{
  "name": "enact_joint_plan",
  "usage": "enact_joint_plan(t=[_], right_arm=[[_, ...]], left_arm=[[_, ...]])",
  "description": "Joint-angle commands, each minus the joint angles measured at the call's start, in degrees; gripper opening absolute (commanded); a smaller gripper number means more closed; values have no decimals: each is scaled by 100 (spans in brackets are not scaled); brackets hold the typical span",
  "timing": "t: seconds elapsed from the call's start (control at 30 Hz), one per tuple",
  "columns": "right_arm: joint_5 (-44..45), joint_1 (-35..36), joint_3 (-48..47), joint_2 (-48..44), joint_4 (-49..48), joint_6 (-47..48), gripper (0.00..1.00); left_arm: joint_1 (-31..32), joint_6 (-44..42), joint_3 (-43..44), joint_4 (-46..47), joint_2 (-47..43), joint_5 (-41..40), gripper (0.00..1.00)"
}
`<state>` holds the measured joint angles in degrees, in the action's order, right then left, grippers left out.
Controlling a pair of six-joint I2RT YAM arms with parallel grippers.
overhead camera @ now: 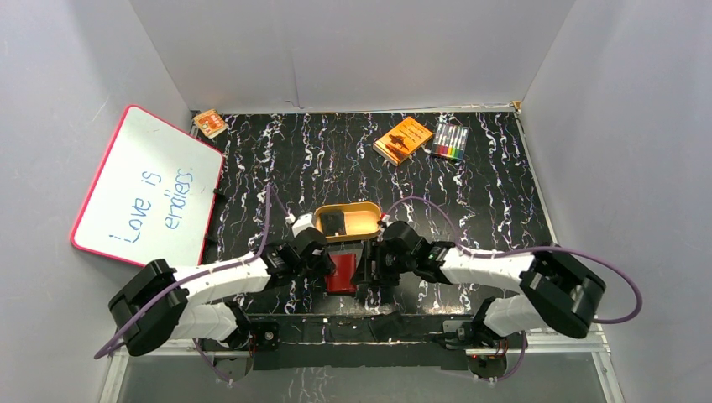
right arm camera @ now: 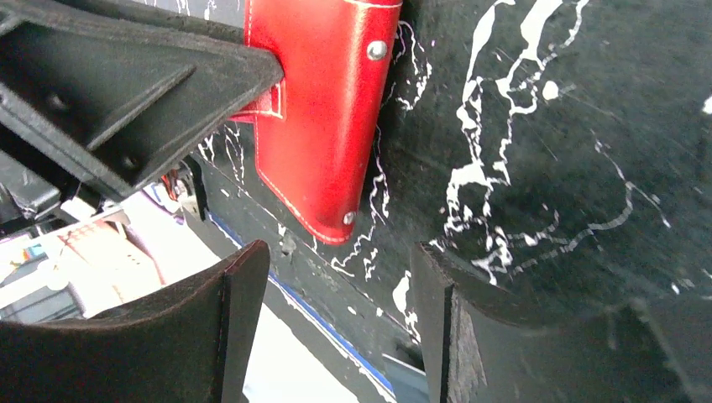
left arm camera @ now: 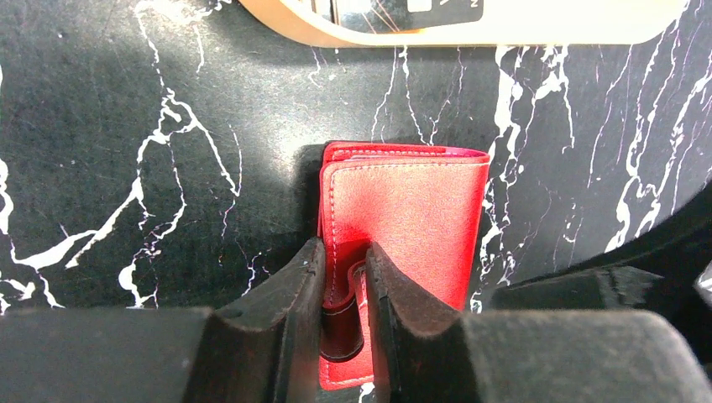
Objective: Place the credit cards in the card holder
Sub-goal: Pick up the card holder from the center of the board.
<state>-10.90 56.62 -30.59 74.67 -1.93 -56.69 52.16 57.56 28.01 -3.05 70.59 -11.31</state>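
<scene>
Found wallet (overhead camera: 342, 274) folded shut at near edge of surface (overhead camera: 470, 210), about midway along it, between both claws. Noted long axis running near-to-far, far end pointing at tray (overhead camera: 363, 222) just beyond it, not touching.

Saw left claw (left arm camera: 344, 256) pinched narrow on wallet's near-left edge, strap tab between the fingers, pads touching leather both sides. Read as clamped on wallet. Could not tell whether wallet was lifted or flat on surface.

Saw right claw (right arm camera: 337, 256) spread wide, holding nothing, wallet's right side off to its upper left in its own view, near but apart from both fingers.

Spotted one dark card (overhead camera: 336, 221) lying in tray, left half, beyond wallet toward far edge. Could not make out more cards.

Judged wallet not yet opened, no card in it. Judged next move turned on the right claw: nearer the free right side, so likely the one to peel the flap while left kept the strap side pinned. Flagged slip risk from grip on a thin edge.
</scene>
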Motion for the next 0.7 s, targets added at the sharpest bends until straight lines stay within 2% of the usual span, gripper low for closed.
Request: enact_joint_plan(t=[0.0,0.27,0.67], right_arm=[[-420,-38,-9,575,-1014,-406,71],[-485,-63,155,1131,-1701,-942,69],[-332,12,553,1506,-2801,-1562,59]], left_arm=[[-107,179,-349,-796,23,-354,0],[-215,408,-513,-820,-45,-338,0],[-293,726,-683,-819,-91,-293,0]])
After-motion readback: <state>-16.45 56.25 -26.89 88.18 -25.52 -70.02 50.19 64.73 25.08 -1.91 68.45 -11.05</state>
